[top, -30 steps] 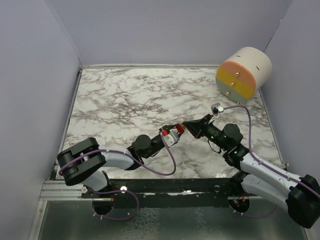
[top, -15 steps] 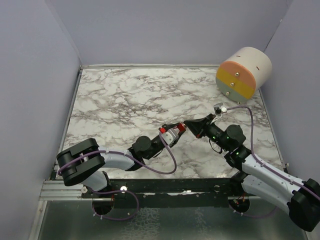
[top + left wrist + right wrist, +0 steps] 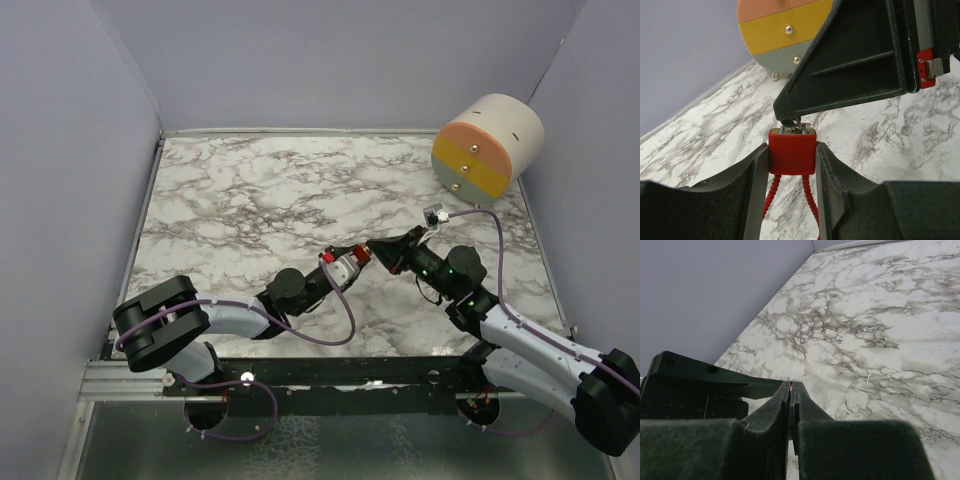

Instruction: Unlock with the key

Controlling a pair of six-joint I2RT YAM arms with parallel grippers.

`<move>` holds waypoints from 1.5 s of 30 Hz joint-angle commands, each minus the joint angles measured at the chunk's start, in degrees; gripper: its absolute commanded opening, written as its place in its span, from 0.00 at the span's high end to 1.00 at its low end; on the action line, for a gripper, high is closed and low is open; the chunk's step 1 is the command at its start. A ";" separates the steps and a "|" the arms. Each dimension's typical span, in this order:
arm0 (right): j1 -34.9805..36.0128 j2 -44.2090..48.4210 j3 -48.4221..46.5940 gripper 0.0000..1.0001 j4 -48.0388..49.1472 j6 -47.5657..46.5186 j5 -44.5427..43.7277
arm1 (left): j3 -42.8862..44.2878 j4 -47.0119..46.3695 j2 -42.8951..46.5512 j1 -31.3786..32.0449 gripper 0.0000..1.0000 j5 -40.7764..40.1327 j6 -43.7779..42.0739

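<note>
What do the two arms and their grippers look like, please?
Both the left arm and right arm have pale grey-white shells with black joints, and a purple cable loops along each. The left gripper and right gripper are black angular plastic.

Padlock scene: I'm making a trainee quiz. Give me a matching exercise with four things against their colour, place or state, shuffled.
1 padlock
2 left gripper
3 right gripper
4 drawer drum

A at the far right corner of the table
B red
C shut, tip at the padlock's top
D clamped on the padlock's sides

Pairs: 1-B, 2-D, 3-C, 4-A
</note>
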State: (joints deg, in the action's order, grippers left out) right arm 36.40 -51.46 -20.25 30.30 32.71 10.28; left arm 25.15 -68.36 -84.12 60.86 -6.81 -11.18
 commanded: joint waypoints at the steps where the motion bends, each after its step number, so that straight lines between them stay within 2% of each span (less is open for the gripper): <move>1: 0.68 0.72 -0.44 0.92 -5.61 -0.39 1.45 | 4.37 -3.07 2.07 -0.19 1.00 -2.82 1.23; 3: 0.62 1.32 -0.82 0.85 -6.29 -0.68 0.76 | 4.87 -0.55 2.39 -0.22 1.00 -4.27 2.10; 5: 0.68 1.44 -1.39 0.84 -6.97 -1.01 0.39 | 5.43 2.12 2.60 -0.15 1.00 -4.69 2.86; 7: 0.67 1.14 -1.90 0.78 -7.40 -1.09 0.13 | 5.66 3.60 2.80 -0.20 1.00 -4.70 3.57; 11: 0.63 1.16 -2.64 0.75 -7.54 -0.64 -0.50 | 6.28 6.47 3.05 -0.15 1.00 -4.75 4.77; 30: 0.65 -1.20 -3.91 0.75 -8.42 0.07 -2.29 | 6.75 9.01 3.80 -0.18 1.00 -2.29 6.22; 38: 0.68 -2.06 -4.16 0.80 -8.16 0.26 -1.88 | 7.46 9.68 3.21 -0.14 1.00 -1.74 6.00; 45: 0.68 -0.32 -3.73 0.78 -7.81 0.94 -5.37 | 7.31 9.91 2.41 -0.13 1.00 -0.89 6.84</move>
State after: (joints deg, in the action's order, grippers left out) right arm 36.56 -52.97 -23.33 23.35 32.82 7.29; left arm 30.28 -54.78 -81.97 60.82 -9.02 -5.52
